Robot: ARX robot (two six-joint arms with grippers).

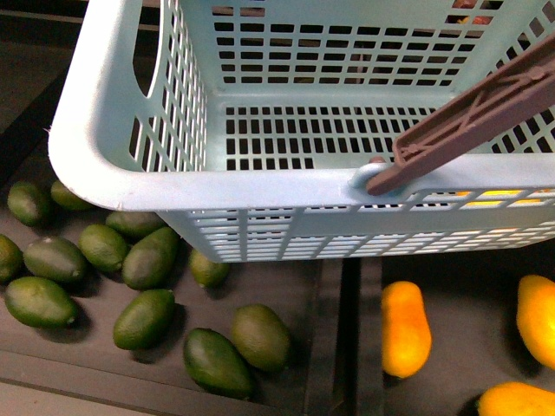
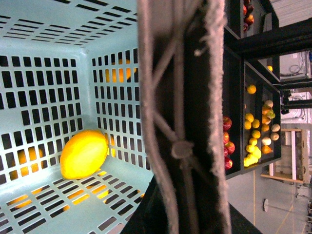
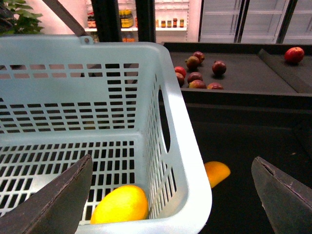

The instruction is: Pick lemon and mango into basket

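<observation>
Finding the lemon [image 2: 84, 154] on the slotted floor of the basket [image 1: 130, 186], tucked into a corner against its wall. Seeing the right gripper [image 3: 171, 161] spread wide above the basket's rim, gripping nothing. Cannot tell whether the left gripper [image 2: 195, 161] clamps anything, with the brown handle [image 1: 486, 108] crowding its camera. Noting a mango [image 1: 405, 328] outside on the dark shelf [image 1: 460, 286], green fruits [image 1: 147, 319] in the neighbouring bin.

The right gripper [image 3: 171, 161] holds its fingers [image 3: 57, 201] wide apart.
</observation>
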